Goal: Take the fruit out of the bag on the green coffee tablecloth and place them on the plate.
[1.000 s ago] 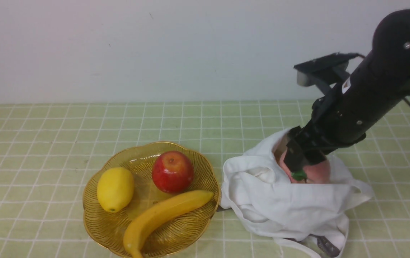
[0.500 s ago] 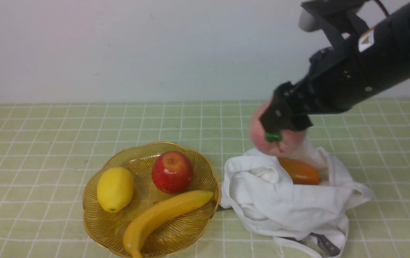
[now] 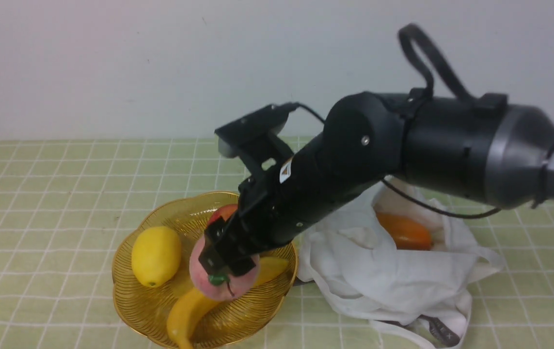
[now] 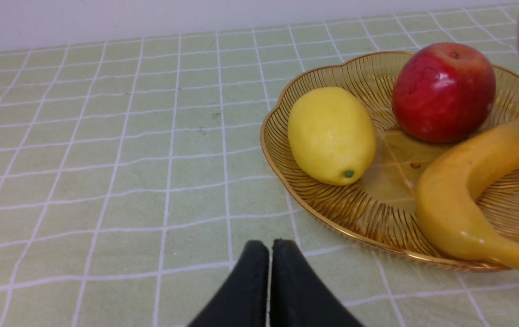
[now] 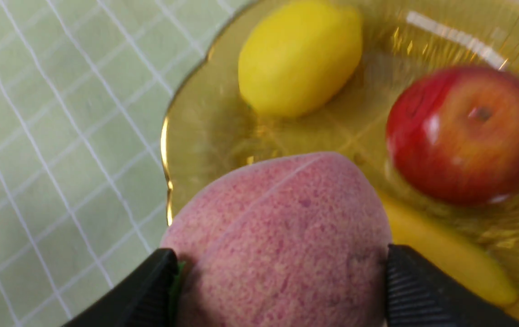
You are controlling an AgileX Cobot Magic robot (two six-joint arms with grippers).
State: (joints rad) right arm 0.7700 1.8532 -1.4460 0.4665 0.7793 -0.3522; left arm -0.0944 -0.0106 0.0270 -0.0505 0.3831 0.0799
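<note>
We get bright, even, diffuse light. In the front view the bag (image 3: 378, 286) casts a thin, soft shadow at its six o'clock edge. In the right wrist view, glare streaks the plate (image 5: 445, 29) and dots the red apple (image 5: 468, 136), both motion-blurred; the peach (image 5: 282, 245) is sharp.

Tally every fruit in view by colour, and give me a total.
Yellow: 2 (lemon, banana)
Red: 1 (apple)
Pink: 1 (peach)
Orange: 1 (oval fruit)
Total: 5
</note>
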